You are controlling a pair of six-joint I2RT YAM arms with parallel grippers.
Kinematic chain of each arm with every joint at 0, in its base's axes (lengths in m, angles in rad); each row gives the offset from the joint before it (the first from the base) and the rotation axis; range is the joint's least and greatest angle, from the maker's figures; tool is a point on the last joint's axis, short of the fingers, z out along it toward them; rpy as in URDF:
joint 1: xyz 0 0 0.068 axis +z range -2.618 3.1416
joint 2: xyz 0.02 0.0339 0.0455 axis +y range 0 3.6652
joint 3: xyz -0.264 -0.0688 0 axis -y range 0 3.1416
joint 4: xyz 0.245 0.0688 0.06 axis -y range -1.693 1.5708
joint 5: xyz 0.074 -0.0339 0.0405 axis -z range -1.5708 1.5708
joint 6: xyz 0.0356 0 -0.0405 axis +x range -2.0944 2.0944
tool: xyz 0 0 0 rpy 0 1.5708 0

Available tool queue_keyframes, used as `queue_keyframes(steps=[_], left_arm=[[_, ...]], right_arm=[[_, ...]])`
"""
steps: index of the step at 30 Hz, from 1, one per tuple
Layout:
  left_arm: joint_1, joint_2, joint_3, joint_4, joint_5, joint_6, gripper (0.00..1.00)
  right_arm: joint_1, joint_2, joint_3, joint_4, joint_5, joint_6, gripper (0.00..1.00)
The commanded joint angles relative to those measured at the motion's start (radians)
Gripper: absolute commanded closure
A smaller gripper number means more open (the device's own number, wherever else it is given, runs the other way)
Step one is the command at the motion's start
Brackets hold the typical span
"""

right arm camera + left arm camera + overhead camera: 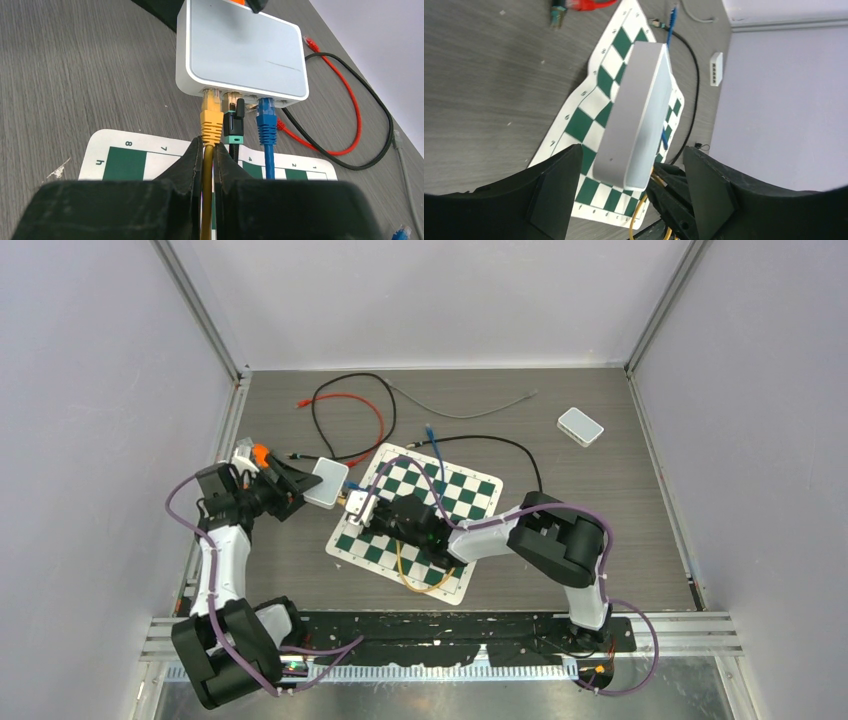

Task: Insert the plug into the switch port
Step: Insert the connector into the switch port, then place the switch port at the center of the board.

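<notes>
Where the yellow plug (211,120) sits: at the front face of the white switch (240,50), with its clear tip at the mouth of the port furthest left in the right wrist view. How deep it goes cannot be told.
Right gripper (210,146): pinched tight on the yellow cable (206,195) just behind the plug.
Left gripper (631,150): jaws wide, one finger on each side of the switch, with a gap showing on both sides.
Switch: up in the air above the grey table (75,75), at a corner of the chessboard mat (470,490).
Neighbouring ports: a black plug (233,122) with a green boot just beside the yellow one, then a blue plug (266,122).
Loose cables: a red cable (345,95) and a black cable (377,100), looped on the table beyond the switch.
</notes>
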Motion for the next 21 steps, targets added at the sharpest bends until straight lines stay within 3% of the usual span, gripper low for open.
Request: queue_keyframes(steps=[1,13,19,21], left_arm=[[-0.027,0.006,-0.016,0.223,0.105,-0.104,0.25],[-0.066,0.017,-0.11,0.379,0.084,-0.179,0.29],[-0.085,0.021,-0.144,0.515,0.11,-0.317,0.53],[-0.09,0.022,-0.143,0.517,0.126,-0.329,0.7]], right_arm=[[-0.002,-0.075,0.017,0.076,0.014,-0.015,0.95],[-0.003,-0.08,0.019,0.087,0.05,0.029,0.95],[0.0,-0.078,0.018,0.116,0.019,0.057,0.95],[0.0,-0.083,0.012,0.125,0.004,0.056,0.95]])
